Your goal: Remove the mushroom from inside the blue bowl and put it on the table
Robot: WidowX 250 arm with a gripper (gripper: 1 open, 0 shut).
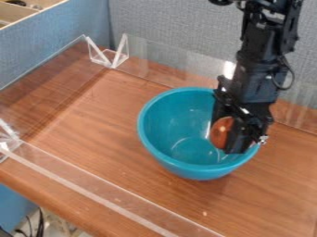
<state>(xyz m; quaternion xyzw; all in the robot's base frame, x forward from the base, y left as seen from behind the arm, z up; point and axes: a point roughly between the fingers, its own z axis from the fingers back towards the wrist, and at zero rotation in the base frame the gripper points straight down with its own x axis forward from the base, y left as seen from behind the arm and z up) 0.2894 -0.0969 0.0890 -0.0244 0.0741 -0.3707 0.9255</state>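
Note:
My gripper (232,135) points straight down over the right rim of the blue bowl (180,130) and is shut on the mushroom (221,130), whose reddish-brown cap shows between the black fingers. The mushroom hangs just above the bowl's right edge, partly hidden by the fingers, and its stem cannot be made out. The bowl sits near the middle of the reddish-brown wood table (99,120), upright, with nothing else visible inside it.
Low clear acrylic walls (74,176) run along the table's front and left edges, with a clear bracket (109,53) at the back left corner. A blue partition stands behind, and a cardboard box (31,23) sits at the upper left.

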